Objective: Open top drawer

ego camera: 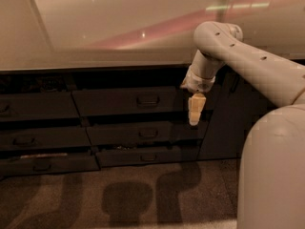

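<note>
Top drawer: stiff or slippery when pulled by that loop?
Probably rigid: top drawer shows a flat panel front. Small loop pull gives little purchase; slipping seems possible. Gripper hangs right of the pull.

Kitchen-like room, pale counter (119,32), dark drawer banks (114,133), claw (194,114) before them

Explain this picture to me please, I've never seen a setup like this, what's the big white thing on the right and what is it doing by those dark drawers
The white tube is a robot's arm; the bulky white shape at lower right is more of that robot. There is one camera view, looking down at dark drawers under a pale countertop. The cream piece hanging from the arm is its gripper, pointing down before the right end of the top drawer, right of its loop pull. It holds nothing I can see, and the drawer looks shut.
</note>
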You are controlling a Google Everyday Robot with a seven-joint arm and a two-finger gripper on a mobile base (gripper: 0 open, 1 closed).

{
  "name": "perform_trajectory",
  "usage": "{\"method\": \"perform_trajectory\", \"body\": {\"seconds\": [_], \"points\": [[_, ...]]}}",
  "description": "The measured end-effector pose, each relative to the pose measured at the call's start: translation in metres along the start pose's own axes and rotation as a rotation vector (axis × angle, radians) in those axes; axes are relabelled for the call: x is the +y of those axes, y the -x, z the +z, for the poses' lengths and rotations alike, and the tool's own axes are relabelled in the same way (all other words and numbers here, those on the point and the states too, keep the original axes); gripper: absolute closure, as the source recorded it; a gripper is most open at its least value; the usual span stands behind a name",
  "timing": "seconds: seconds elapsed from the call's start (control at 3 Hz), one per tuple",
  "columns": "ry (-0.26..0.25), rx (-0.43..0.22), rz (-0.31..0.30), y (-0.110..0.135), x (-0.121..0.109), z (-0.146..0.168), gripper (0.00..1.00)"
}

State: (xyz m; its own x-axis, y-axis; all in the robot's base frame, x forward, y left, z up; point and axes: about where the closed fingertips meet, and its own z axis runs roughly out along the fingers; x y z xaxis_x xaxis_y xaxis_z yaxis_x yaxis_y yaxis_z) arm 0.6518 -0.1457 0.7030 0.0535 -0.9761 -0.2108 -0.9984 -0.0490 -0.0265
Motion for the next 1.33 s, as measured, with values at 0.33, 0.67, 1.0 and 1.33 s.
{"method": "perform_trajectory", "body": {"seconds": [0.33, 0.67, 1.0, 1.33], "points": [[-0.068, 0.05, -0.046, 0.006, 0.008, -0.002, 0.0], [-0.135, 0.087, -0.193, 0.011, 0.037, 0.025, 0.0], [-0.135, 0.087, -0.193, 0.011, 0.037, 0.025, 0.0], [-0.136, 0.092, -0.179, 0.009, 0.036, 0.025, 0.0]]}}
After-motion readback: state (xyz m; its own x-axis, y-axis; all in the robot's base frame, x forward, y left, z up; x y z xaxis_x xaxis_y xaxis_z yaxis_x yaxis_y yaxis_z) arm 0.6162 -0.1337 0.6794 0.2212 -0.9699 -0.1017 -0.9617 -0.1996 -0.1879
